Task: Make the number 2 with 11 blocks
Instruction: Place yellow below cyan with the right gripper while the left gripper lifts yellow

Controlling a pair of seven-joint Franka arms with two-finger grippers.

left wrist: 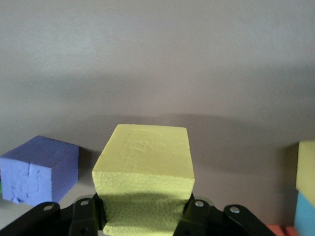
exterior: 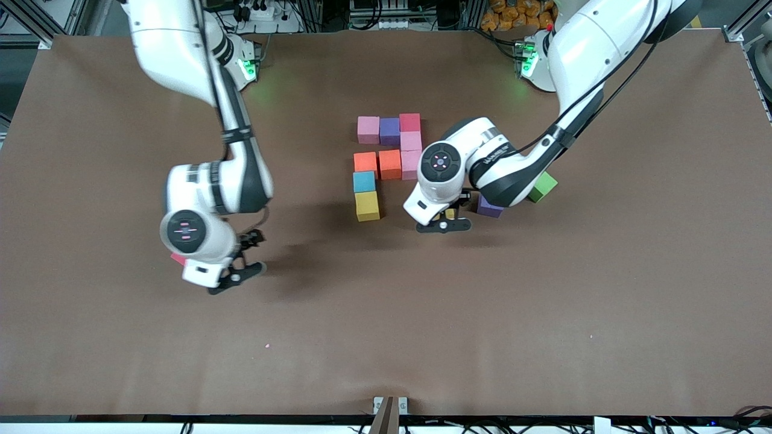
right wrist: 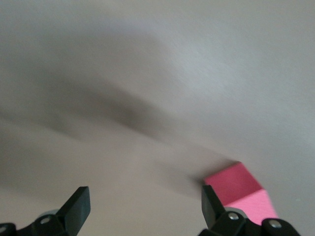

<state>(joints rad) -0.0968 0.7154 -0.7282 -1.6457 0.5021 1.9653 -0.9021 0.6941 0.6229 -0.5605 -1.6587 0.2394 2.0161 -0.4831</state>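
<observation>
The brown tabletop (exterior: 543,313) is bare over most of its width, with wide open room along the edge nearest the front camera and toward both end edges. The right arm comes down from its base at the robots' edge, bends at the elbow and hangs its wrist over the open part toward the right arm's end. The left arm reaches in from its base and folds low, its wrist just beside the cluster at the middle of the tabletop.

The partly built number 2 (exterior: 389,157) lies at mid-table, closer to the robots' edge than to the camera's edge: nine of the blocks touching in rows, pink, purple and red farthest from the camera, then a pink, then two orange and a pink, then a light blue, then a yellow.

The left gripper (exterior: 447,218) is clamped on a yellow cube (left wrist: 145,174), low over the tabletop beside the digit's open end. A loose purple cube (left wrist: 39,169) and a green cube (exterior: 543,186) sit near it, toward the left arm's end.

The right gripper (exterior: 238,265) has its fingers (right wrist: 78,206) spread apart, with a red cube (right wrist: 238,189) just beside one finger.
</observation>
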